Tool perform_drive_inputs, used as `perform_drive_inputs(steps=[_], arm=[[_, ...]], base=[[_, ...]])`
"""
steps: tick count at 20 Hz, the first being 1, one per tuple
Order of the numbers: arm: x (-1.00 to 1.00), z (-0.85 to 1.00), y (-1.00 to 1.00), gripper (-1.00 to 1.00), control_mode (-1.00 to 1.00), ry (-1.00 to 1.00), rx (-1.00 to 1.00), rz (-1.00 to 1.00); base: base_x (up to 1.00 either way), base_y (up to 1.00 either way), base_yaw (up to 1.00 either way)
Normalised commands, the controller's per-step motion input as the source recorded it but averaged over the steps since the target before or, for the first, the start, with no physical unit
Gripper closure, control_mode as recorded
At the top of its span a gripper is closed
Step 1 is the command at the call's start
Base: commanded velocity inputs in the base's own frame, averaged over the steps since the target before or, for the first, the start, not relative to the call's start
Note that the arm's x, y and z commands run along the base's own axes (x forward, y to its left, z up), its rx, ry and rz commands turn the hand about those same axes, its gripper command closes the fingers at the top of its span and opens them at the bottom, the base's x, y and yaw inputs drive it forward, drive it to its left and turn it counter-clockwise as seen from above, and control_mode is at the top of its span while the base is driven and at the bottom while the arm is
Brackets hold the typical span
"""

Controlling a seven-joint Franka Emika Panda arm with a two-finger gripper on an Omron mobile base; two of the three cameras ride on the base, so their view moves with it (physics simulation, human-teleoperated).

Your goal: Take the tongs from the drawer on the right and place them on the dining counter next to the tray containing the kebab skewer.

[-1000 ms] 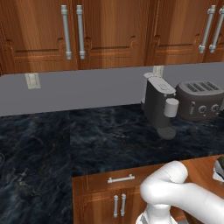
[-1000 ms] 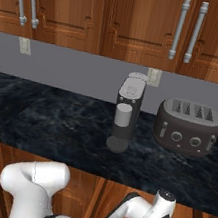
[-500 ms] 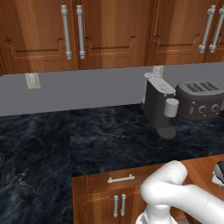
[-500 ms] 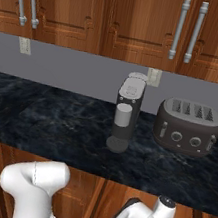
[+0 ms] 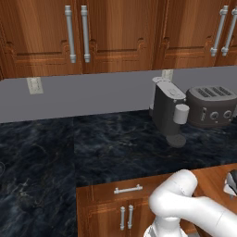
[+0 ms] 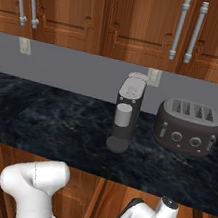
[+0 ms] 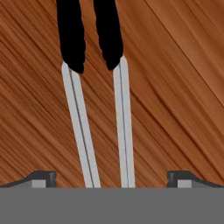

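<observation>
Between the gripper (image 7: 111,177) tips, straight ahead in the hand view, lie the tongs (image 7: 94,92): two slim silver arms w/ black ends, flat on the reddish wood floor of the drawer (image 7: 175,87). Gripper is spread wide, one tip on either side of the arms, nothing held. Step in hand looks like the reach for the grasp (drawer already open, I'd judge). Next: drop onto the arms, close on both, lift clear. Beyond, on the counter (image 5: 115,148), coffee maker (image 5: 167,111) & toaster (image 5: 211,105).
</observation>
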Motion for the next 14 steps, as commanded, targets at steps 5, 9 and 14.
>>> perform_drive_inputs(steps=[5,9,14], arm=[[0.0,-0.18,0.0,1.0,-1.0,0.0,0.0,0.0],[0.0,-0.19,0.0,1.0,-1.0,0.0,0.0,0.0],[-0.15,-0.22,0.0,1.0,-1.0,0.0,0.0,0.0]], base=[[0.0,0.0,0.0],[0.0,0.0,0.0],[0.0,0.0,0.0]])
